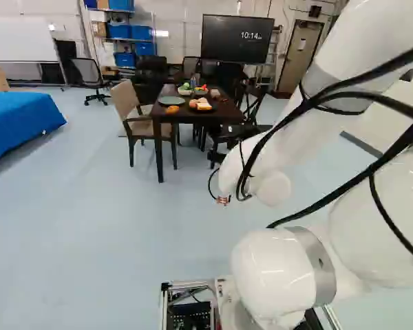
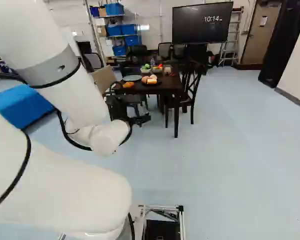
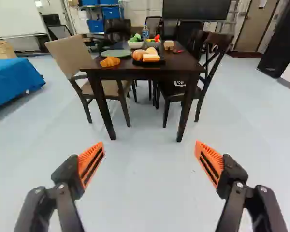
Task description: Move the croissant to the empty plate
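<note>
My gripper (image 2: pixel 140 119) shows dark beyond the arm in the right base view. From the wrist, the gripper (image 3: pixel 150 147) stands wide open, nothing between its orange-padded fingers, with floor beneath and the table some way ahead. The golden croissant (image 3: pixel 110 62) lies directly on the dark tabletop near its front left corner; in the left base view the croissant (image 1: pixel 173 110) is just in front of the round grey-green plate (image 1: pixel 171 100). Nothing lies on that plate (image 3: pixel 117 53), which sits behind the croissant as seen from the wrist.
The dark table (image 3: pixel 150 72) also bears a black plate (image 3: pixel 149 63) of breads right of the croissant, bowls (image 3: pixel 136 44) of produce and a bottle. A beige armchair (image 3: pixel 72 55) stands at its left, a dark chair (image 3: pixel 210 63) at its right. A blue-covered table (image 1: pixel 20 124) stands far left.
</note>
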